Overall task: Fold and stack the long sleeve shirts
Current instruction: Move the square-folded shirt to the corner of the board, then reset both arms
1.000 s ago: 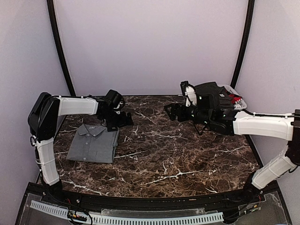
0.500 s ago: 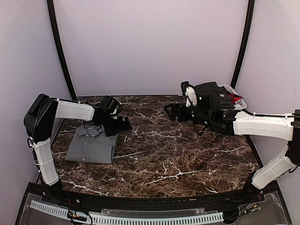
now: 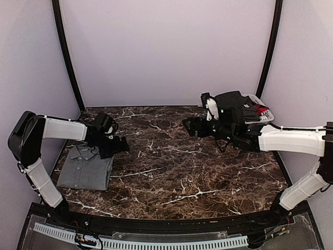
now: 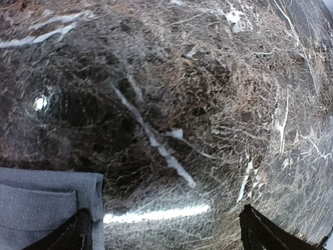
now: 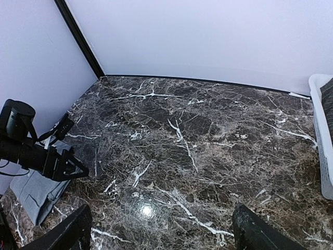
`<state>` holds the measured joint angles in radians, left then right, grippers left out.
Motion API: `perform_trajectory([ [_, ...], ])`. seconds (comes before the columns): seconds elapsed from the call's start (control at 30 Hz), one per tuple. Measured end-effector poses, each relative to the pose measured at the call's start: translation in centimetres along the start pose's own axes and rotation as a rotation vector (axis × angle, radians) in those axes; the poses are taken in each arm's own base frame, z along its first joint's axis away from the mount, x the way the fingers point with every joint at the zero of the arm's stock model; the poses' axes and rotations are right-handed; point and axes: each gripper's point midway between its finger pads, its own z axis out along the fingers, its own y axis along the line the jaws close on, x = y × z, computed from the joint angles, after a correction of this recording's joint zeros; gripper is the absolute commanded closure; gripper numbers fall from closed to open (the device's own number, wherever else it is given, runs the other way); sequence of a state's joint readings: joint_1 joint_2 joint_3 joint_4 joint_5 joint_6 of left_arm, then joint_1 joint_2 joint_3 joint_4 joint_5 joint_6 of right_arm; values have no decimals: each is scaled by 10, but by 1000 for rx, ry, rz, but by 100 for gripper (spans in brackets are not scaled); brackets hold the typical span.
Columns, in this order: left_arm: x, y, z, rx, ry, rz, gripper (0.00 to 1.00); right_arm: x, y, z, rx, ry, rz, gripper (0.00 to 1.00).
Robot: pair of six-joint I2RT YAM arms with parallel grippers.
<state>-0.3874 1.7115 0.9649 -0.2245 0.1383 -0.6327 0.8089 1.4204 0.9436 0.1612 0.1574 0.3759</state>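
A folded grey long sleeve shirt (image 3: 86, 169) lies collar-up at the table's left edge; it also shows in the left wrist view (image 4: 41, 208) and the right wrist view (image 5: 39, 192). My left gripper (image 3: 117, 145) hangs open low at the shirt's far right corner. In its own view the left gripper (image 4: 166, 237) has bare marble between its fingers, with one fingertip (image 4: 70, 237) over the shirt's edge. My right gripper (image 3: 190, 125) is open and empty above the back middle of the table, and its wrist view (image 5: 161, 234) looks down on bare marble.
A white basket (image 3: 258, 100) holding dark and red cloth stands at the back right corner, behind the right arm; its rim (image 5: 322, 140) shows in the right wrist view. Pale walls close off the table's left, back and right sides.
The left arm has swung left and toward the near edge, and the folded grey shirt has slid the same way with it. The right arm has stayed still.
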Motion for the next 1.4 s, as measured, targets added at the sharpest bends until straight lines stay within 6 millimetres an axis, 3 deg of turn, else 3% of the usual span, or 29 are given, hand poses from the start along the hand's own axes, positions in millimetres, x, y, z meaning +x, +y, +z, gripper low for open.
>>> perform_trajectory([
  [0.47, 34, 32, -22, -69, 81, -3, 1, 18, -7, -1, 12, 30, 0, 10],
  [0.7, 38, 43, -27, -92, 87, -20, 1, 17, -7, -4, 10, 25, 2, 9],
  [1.13, 36, 41, -29, -94, 99, 9, 1, 20, -8, -4, 15, 35, 1, 9],
  [1.4, 16, 20, -39, -35, 66, 49, 1, 23, -10, -5, 26, 48, 11, 8],
])
